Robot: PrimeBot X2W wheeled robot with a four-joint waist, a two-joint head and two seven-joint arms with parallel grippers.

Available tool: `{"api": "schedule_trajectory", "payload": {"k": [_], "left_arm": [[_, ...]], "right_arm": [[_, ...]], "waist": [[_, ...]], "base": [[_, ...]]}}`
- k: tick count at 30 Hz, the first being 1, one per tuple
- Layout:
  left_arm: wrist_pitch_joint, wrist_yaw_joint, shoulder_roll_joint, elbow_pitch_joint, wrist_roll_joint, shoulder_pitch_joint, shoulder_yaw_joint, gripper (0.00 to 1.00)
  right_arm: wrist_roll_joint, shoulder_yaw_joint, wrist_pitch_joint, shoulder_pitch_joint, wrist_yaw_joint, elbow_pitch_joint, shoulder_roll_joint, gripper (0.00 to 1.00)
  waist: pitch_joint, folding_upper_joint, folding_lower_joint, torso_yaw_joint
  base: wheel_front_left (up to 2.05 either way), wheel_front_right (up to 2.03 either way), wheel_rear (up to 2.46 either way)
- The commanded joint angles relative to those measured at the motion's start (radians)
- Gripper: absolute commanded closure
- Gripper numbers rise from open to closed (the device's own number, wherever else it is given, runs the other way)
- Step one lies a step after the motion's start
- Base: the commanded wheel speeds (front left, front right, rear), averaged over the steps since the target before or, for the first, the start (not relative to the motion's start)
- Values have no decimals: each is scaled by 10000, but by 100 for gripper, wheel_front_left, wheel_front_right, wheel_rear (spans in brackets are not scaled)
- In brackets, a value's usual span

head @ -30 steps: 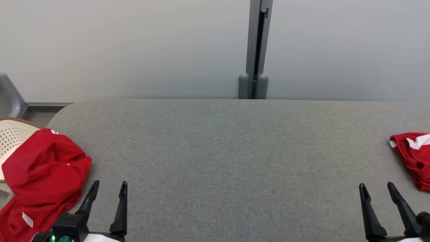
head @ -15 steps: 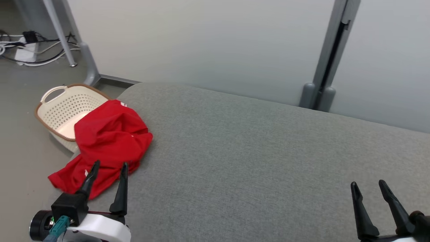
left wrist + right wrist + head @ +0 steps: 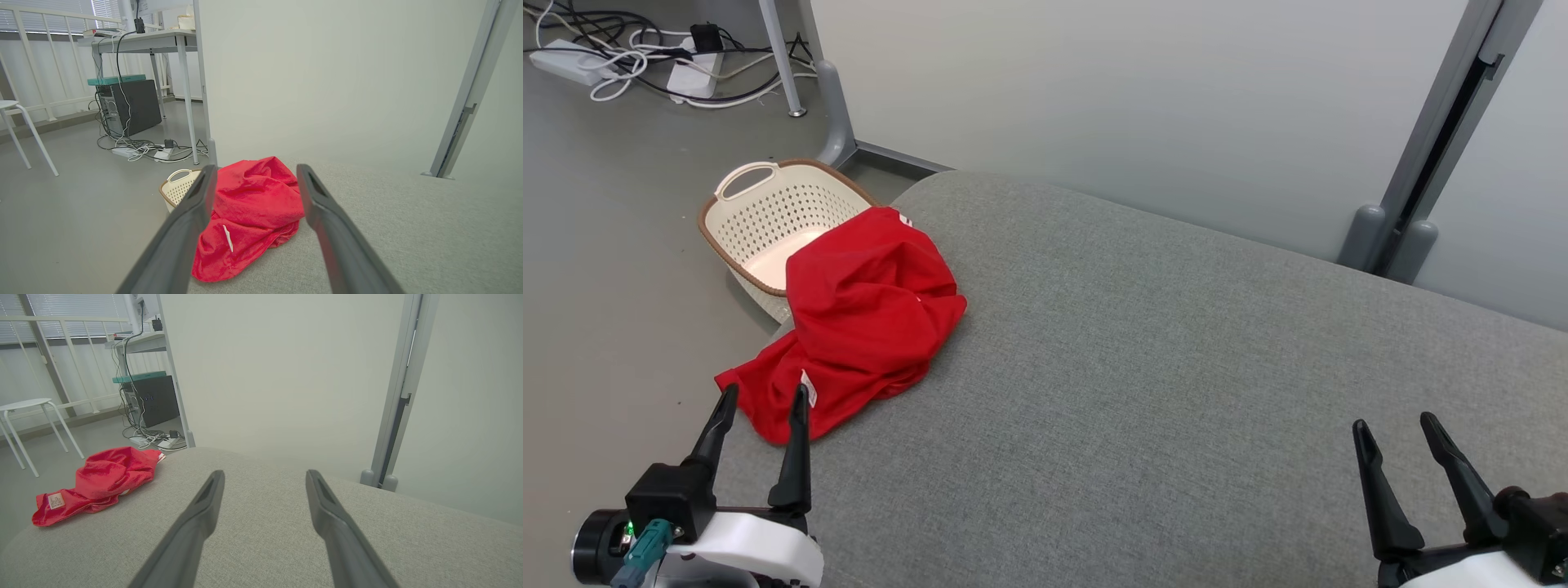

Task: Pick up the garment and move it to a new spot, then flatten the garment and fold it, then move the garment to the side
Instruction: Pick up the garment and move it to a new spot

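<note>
A crumpled red garment [image 3: 866,318] is seen heaped at the left end of the grey table [image 3: 1176,367], overhanging its edge beside a basket [image 3: 760,212]. The left gripper [image 3: 765,394] is spread wide and empty just before it; the right gripper [image 3: 1392,421] likewise, well apart. A desk [image 3: 143,38] is shown by the left wrist view.

Left gripper [image 3: 765,392]: two long black tapered fingers [image 3: 795,457] on a black block [image 3: 674,500]; white wrist shell [image 3: 760,554], teal plug [image 3: 645,554], small green light [image 3: 627,529], black round end cap [image 3: 592,549]. Right gripper [image 3: 1393,421]: same black fingers, white shell, black rounded knuckle [image 3: 1535,531]
</note>
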Motion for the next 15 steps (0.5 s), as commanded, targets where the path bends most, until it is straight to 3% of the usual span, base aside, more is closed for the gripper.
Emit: {"api": "schedule_trajectory", "payload": {"k": [1, 11, 15], "left_arm": [[-52, 53, 70, -9, -8, -64, 55, 0], [-105, -138, -123, 650, 44, -673, -129, 0], [-121, -388, -302, 1544, -165, -1453, -73, 0]], "right_arm": [[15, -4, -70, -159, -1, 69, -73, 0], [86, -129, -13, 34, -1, 48, -97, 0], [-56, -154, 298, -119, -1, -450, -299, 0]], "waist": [[42, 0, 0, 28], [195, 0, 0, 94], [966, 0, 0, -212]], "base": [[0, 0, 0], [0, 0, 0], [0, 0, 0]]}}
